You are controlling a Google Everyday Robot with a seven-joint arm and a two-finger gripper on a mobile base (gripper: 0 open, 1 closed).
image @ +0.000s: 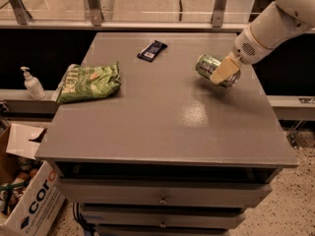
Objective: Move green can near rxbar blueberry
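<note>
The green can [210, 67] is held on its side, slightly above the grey table's [162, 117] right part, silver end facing right. My gripper [222, 72] comes in from the upper right on a white arm and is shut on the can, a cream finger [221, 71] lying across its front. The rxbar blueberry [152, 50], a dark flat bar with a white patch, lies at the table's far middle, well to the left of and beyond the can.
A green chip bag [88, 82] lies at the table's left edge. A white pump bottle [32, 83] stands on a ledge to the left. A cardboard box [24, 200] sits on the floor at lower left. Drawers are under the tabletop.
</note>
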